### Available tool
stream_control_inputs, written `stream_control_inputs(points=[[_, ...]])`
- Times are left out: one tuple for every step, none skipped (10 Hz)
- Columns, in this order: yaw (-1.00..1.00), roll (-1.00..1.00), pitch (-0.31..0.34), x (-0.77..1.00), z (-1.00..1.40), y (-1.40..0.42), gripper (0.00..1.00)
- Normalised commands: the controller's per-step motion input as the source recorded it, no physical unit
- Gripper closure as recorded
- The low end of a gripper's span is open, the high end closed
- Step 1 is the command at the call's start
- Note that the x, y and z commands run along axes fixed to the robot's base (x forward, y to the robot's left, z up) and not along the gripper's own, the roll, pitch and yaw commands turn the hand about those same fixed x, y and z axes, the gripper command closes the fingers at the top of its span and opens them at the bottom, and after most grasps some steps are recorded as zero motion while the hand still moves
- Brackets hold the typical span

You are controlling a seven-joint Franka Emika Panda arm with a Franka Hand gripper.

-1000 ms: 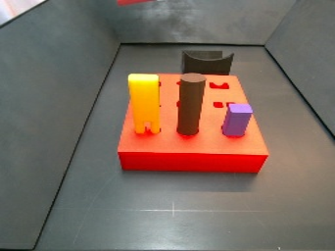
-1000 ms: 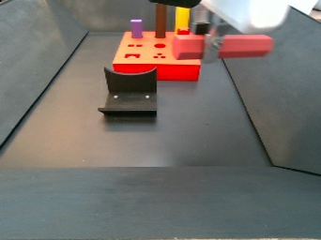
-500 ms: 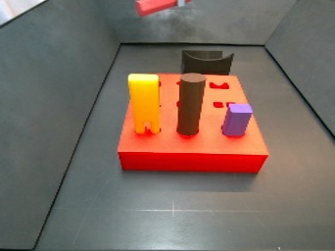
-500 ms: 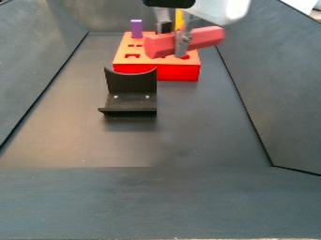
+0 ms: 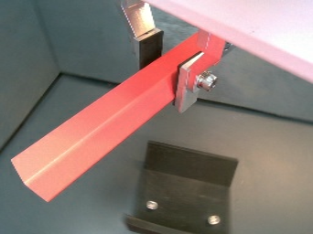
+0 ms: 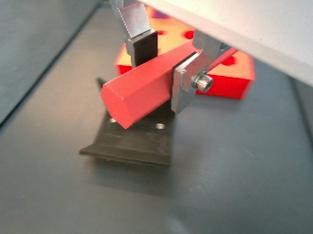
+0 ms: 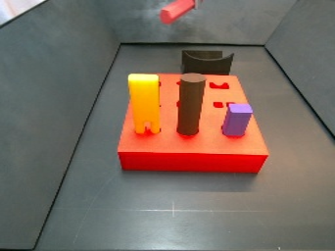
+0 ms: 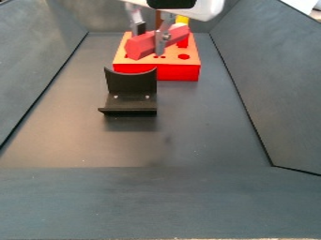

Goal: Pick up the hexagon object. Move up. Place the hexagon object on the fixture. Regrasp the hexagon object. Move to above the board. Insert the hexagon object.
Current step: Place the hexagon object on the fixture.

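Two fingers of our pincer (image 6: 162,66) clamp the hexagon object (image 6: 145,85) level above the fixture (image 6: 132,142), ready for setting into its notch.

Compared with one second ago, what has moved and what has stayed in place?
The end effector, shut on the hexagon object, carried it sideways from beside the board to above the fixture. Board, pegs and fixture stayed put.
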Motion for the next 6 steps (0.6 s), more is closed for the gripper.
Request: stream_control_inputs(points=[[1.00, -0.81, 0.114, 0.70, 0.29, -0.32, 1.00], [1.00, -0.95, 0.144, 0.57, 0.29, -0.28, 1.00], [0.97, -1.00, 0.198, 0.41, 0.15, -0.10, 1.00], [0.91, -1.00, 0.243, 0.33, 0.06, -0.05, 1.00], [0.87, -1.00, 0.282, 0.29, 0.03, -0.03, 1.00], [0.78, -1.00, 0.394, 0.21, 0.02, 0.00, 1.00]])
